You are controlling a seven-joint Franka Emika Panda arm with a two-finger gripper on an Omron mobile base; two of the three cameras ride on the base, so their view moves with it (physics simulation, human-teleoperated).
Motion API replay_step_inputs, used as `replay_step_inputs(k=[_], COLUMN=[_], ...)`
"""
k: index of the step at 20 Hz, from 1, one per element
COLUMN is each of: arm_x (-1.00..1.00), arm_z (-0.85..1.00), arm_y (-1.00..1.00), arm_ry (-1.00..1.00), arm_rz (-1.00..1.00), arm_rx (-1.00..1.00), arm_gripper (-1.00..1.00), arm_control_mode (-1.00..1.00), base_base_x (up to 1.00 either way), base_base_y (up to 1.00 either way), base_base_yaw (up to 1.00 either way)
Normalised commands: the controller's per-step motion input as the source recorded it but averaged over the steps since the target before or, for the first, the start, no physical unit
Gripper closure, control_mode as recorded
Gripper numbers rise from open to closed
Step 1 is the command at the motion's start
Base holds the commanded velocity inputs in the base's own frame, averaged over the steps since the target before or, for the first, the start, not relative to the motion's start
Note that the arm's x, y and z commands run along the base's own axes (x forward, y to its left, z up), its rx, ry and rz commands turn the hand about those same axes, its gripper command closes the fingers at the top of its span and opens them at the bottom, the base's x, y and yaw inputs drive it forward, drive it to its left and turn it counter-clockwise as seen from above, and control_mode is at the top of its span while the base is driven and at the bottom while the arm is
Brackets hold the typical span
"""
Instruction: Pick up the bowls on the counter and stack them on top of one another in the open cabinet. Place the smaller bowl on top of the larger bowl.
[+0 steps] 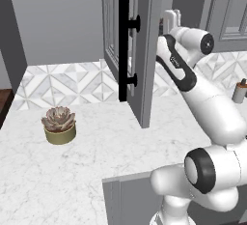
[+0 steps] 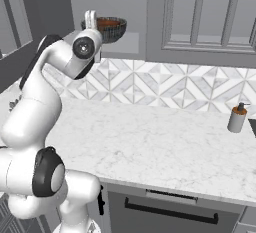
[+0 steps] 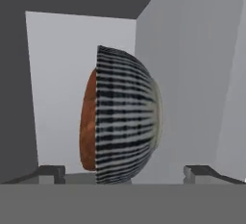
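While our tool [image 3: 124,172] hangs with its tips spread wide and empty, we see the smaller bowl [image 2: 107,23] nested in the larger bowl [image 2: 114,33] on the shelf of the open cabinet [image 1: 137,50]. We judge the stacking done; only withdrawal remains.

Kitchen setting. Plain grey wall [image 1: 58,21] above a backsplash [image 2: 165,84] of white and grey diamond tiles. A succulent pot [image 1: 60,125] and a soap dispenser [image 2: 237,117] stand well apart. Below, a grey drawer [image 2: 170,209] with a black bar handle.
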Motion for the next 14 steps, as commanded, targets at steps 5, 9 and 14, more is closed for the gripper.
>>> replay_step_inputs(k=[5,9,14], arm_x=[-1.00,-1.00,-0.85], arm_z=[0.02,-0.17,-0.79], arm_y=[-0.34,-0.44,-0.24], arm_ry=[0.12,0.49,0.66], arm_rz=[0.00,0.00,0.00], arm_rx=[0.00,-0.01,-0.08], arm_gripper=[-1.00,-1.00,-1.00], arm_control_mode=[-1.00,-1.00,-1.00], base_base_x=[0.00,0.00,0.00], base_base_y=[0.00,0.00,0.00], base_base_yaw=[0.00,0.00,0.00])
